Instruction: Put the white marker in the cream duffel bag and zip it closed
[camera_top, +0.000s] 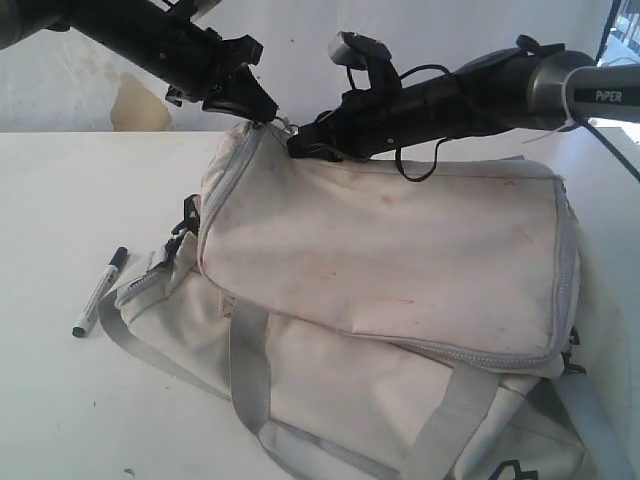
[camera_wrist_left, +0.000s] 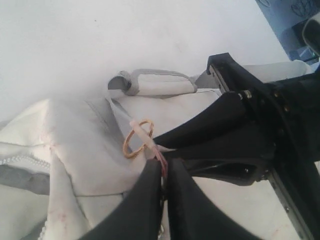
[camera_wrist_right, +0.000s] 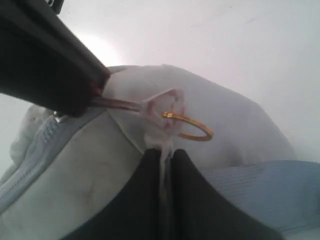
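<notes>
A flat white tabletop (camera_top: 60, 420) meets a white back wall (camera_top: 60, 90) bearing a tan, irregular patch (camera_top: 140, 105).

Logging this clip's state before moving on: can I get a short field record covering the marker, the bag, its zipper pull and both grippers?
marker: white marker lies on the table, left of the bag, outside it
bag: cream duffel bag on the table; top zipper looks closed where visible
pull: pull tab with a gold ring, at the bag's far left corner
left gripper: shut on the pull tab
right gripper: shut on the pull tab
progress: marker not yet in the bag
</notes>
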